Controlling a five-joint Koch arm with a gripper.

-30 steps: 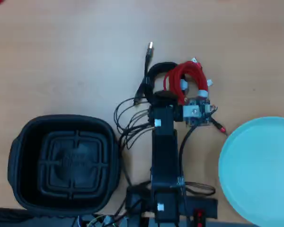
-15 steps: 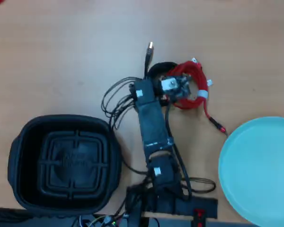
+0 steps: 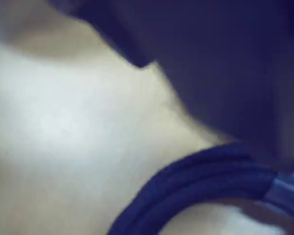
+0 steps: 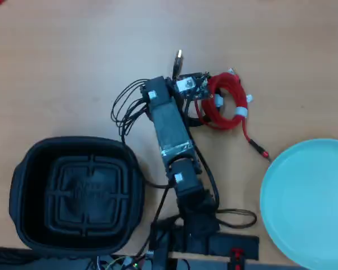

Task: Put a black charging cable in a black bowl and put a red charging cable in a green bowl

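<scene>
- Pale wood tabletop (image 4: pixel 73 67) filled the overhead view, bare toward its far edge but for a bit of something red at the far-left corner.
- At the arm's tip the gripper (image 4: pixel 183 84) sat over the black charging cable (image 3: pixel 196 188), which the overhead view hid almost wholly apart from a metal-tipped plug pointing at the far edge; I could not tell whether the jaws were spread or closed (the wrist view was a blur of dark housing above a thick dark coil).
- Just beside it, toward the right edge, lay the red charging cable (image 4: pixel 226 102), coiled, white-tied, one tail trailing toward the green bowl (image 4: pixel 310 197).
- Risk, as I judged it: the two coils lay so close that a closing grasp could catch red strands along with black, or nudge the red coil aside.
- Another risk: the arm's own loose wires (image 4: pixel 127 107) looped toward the left edge and could snag on a swing to the black bowl (image 4: pixel 76 194).
- That bowl, at the near-left corner, held nothing; its ribbed floor showed clear.
- The green bowl at the near-right edge was likewise empty.
</scene>
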